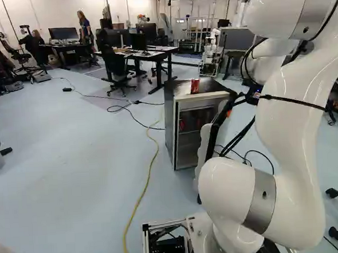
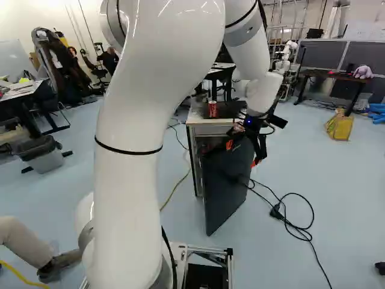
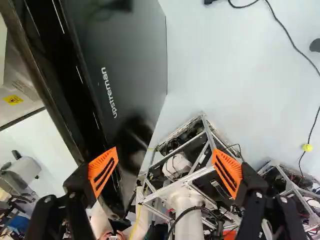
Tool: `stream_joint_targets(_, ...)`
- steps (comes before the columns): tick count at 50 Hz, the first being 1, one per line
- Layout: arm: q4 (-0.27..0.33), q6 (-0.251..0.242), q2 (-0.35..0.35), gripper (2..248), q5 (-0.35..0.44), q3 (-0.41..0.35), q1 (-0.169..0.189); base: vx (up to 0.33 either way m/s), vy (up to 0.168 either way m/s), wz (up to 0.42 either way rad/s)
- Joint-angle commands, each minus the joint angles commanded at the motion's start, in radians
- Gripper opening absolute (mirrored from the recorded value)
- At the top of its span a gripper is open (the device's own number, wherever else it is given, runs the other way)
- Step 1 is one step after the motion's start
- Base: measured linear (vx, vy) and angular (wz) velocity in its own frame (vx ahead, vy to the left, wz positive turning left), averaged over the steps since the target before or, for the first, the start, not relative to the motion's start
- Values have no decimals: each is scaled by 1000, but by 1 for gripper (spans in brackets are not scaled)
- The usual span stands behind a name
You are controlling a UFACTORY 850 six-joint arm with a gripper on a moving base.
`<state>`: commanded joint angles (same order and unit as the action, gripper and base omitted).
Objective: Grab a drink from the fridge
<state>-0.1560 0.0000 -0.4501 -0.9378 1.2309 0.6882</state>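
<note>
My gripper is at the upper part of the fridge door, which stands swung out from the fridge. In the wrist view the gripper is open, fingers wide apart. One finger overlaps the door's dark top edge; the other is off over the floor side. The door's dark outer face lies ahead and partly between them; whether a finger touches it I cannot tell. A red can stands upright on the fridge top. Inside, behind the opening, small red items show, partly hidden.
Black cables lie on the floor beside the door, and a yellow cable runs left of the fridge. Desks and chairs stand behind. Another robot stands far back. A person's leg and shoe are near the base.
</note>
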Motion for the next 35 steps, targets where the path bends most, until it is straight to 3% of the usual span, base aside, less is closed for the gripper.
stream_joint_targets(35,1,0,-18,247,1,2,-7,0,0,0)
